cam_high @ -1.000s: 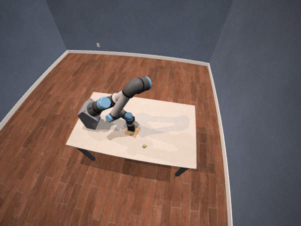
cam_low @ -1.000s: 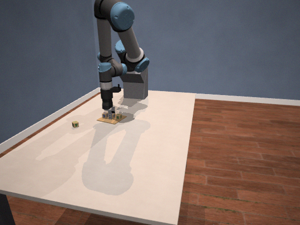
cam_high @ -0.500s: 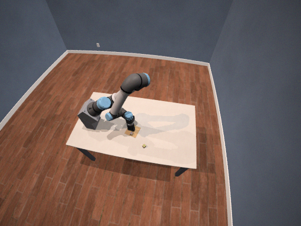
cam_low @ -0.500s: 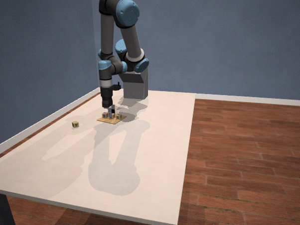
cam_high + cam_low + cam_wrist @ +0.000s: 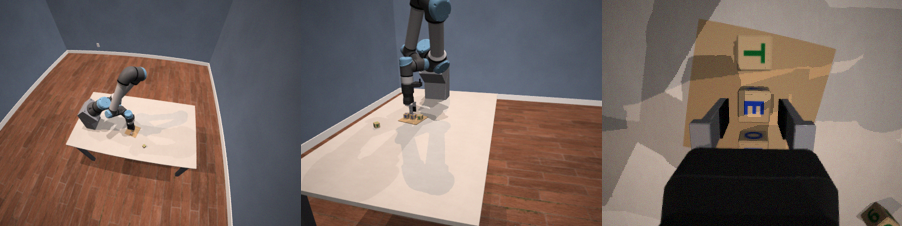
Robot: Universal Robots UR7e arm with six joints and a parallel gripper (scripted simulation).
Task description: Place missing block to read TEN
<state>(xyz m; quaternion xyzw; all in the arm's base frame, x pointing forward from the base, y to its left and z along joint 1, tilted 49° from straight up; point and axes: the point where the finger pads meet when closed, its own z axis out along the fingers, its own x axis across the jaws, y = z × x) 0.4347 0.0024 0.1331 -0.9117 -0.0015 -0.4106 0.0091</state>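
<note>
1. Three small tan wooden cube blocks sit in a row on the thin brown square mat point(image 5: 802, 65). In the wrist view the block with a green T point(image 5: 755, 52) is plain on top, and the block with a blue E point(image 5: 753, 106) reads clearly as well.
2. The third block point(image 5: 752, 137) is half hidden under the black gripper body; only a rounded blue mark shows on it, and its letter cannot be made out.
3. From the exterior view the same row point(image 5: 412, 116) is too small for any letter to be read.
4. The grey fingers stand wide apart, one on each side of the E block, with a visible gap on both sides; nothing is gripped, and the gripper point(image 5: 753, 120) hangs over the middle of the row.
5. A fourth tan block with a green mark point(image 5: 880, 216) lies off the mat on the pale worktop point(image 5: 451, 150), cut off by the wrist view's lower right corner; its character is unclear. In the exterior view it point(image 5: 376, 124) lies well apart from the mat, on the mat's left.
</note>
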